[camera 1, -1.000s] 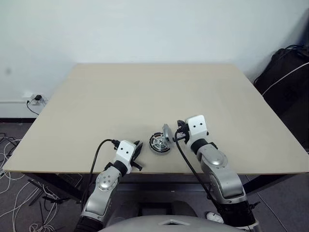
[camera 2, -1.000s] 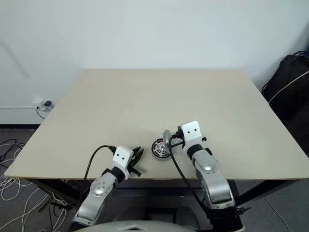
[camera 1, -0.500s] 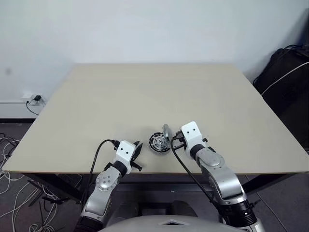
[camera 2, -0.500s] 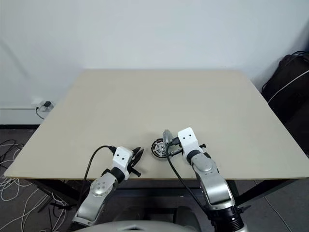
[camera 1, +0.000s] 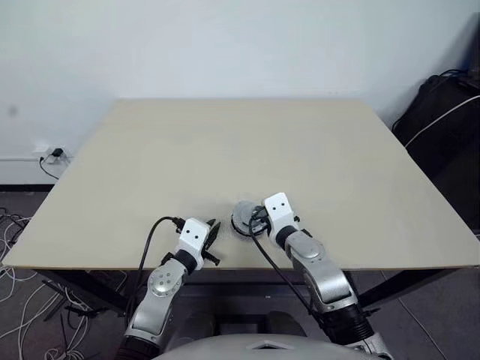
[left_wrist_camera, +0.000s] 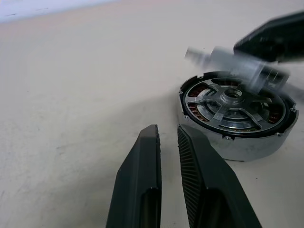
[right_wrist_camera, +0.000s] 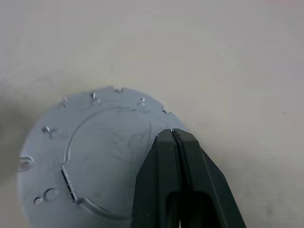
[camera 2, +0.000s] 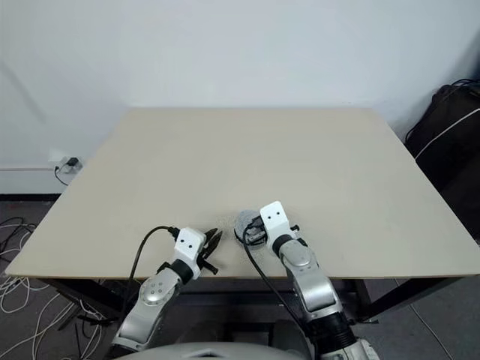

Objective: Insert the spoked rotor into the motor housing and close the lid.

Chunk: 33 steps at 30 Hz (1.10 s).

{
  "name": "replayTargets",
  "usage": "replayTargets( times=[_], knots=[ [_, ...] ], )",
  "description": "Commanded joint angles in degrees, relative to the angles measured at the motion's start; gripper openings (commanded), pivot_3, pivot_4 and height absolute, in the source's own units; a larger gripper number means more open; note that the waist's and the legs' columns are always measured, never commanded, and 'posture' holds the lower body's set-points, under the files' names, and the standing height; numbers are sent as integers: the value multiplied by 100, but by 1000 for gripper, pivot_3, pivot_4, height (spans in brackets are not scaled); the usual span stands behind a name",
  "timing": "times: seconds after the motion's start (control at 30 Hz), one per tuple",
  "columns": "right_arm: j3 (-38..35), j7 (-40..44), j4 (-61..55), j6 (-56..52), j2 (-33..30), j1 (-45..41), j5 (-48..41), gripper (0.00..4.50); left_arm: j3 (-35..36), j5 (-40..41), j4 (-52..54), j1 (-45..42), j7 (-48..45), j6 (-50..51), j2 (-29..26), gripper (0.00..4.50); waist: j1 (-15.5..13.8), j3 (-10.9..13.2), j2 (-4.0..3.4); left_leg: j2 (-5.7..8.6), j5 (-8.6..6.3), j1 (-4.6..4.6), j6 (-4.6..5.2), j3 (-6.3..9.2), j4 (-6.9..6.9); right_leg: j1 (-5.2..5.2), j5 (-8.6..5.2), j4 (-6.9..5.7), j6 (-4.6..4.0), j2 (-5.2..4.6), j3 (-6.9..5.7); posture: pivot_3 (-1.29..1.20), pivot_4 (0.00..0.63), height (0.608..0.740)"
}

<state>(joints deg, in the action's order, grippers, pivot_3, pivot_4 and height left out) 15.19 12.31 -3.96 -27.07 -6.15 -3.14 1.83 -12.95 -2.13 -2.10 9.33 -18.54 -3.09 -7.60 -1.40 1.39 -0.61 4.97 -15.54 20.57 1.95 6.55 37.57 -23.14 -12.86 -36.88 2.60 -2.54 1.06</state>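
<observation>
Working left to right across the table (camera 1: pixel 150 165), I read the left gripper (left_wrist_camera: pixel 166 135) first. It sits near the front edge, just left of the assembly, with its two black fingers (left_wrist_camera: pixel 140 180) drawn narrow, only a thin slit between them, holding nothing. It is near the parts but not touching them.

Next comes the motor housing (left_wrist_camera: pixel 247 145), resting flat on the table close to the front edge. In the left wrist view, the spoked rotor (left_wrist_camera: pixel 232 102) sits inside it: silver spokes and hub at centre, copper-brown windings visible between the spokes, dark rim around.

Above the housing I see the lid (right_wrist_camera: pixel 85 156), a silver-grey disc with small notches round its edge. In the left wrist view it appears blurred, over the far side of the housing. I cannot tell whether it touches the housing.

The right gripper (right_wrist_camera: pixel 173 135) is at the lid, fingers pressed together. Its tips lie at the lid's edge in the right wrist view; I judge that it pinches the lid there.
</observation>
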Motion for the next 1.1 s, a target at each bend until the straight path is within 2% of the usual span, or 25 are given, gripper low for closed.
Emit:
replayTargets(
  times=[0.03,0.23,0.37,0.5,0.63,0.97,1.0,1.1],
  knots=[
    [32,10,343,210,58,-127,54,46,34,23,60,-27,23,-125,-13,651,6,-2,-1,0,0,0,0,0,0,0,0,0,0,0,0,0,0,740],
    [60,-35,790,352,87,-159,124,46,51,22,73,2,39,-128,-33,651,35,-9,-1,0,-7,-28,-11,1,-1,31,-2,1,-1,0,0,0,0,740],
    [-93,142,376,213,91,-84,-85,46,61,25,80,16,44,-133,-42,651,51,-8,-2,-1,-18,-63,-25,1,-2,70,-24,2,-33,-3,1,0,0,740],
    [-127,842,-313,82,-209,5,-528,46,55,28,70,17,35,-130,-41,651,51,0,-5,-1,-17,-62,-24,3,-3,68,-24,2,-32,-2,0,0,0,740],
    [-98,1421,-639,256,-718,-38,-663,922,29,26,20,-25,18,-128,-20,651,47,20,-5,-1,-12,-57,-13,2,-3,63,-16,4,-19,-3,-1,0,0,740],
    [24,2014,-101,602,-1057,-484,-637,4282,14,35,-56,-95,-11,-156,2,651,38,51,18,-3,-13,-55,-12,1,-6,61,-11,7,-7,-3,-3,0,0,740],
    [49,2043,0,631,-1045,-537,-630,4479,18,35,-55,-92,-5,-160,3,651,34,53,20,-3,-14,-55,-12,2,-6,61,-11,7,-7,-4,-3,0,0,740],
    [135,2125,276,728,-1025,-685,-573,4479,36,34,-20,-66,21,-159,3,651,28,57,21,-3,-13,-52,-10,1,-7,58,-10,8,-6,-4,-3,0,0,740]
  ],
)
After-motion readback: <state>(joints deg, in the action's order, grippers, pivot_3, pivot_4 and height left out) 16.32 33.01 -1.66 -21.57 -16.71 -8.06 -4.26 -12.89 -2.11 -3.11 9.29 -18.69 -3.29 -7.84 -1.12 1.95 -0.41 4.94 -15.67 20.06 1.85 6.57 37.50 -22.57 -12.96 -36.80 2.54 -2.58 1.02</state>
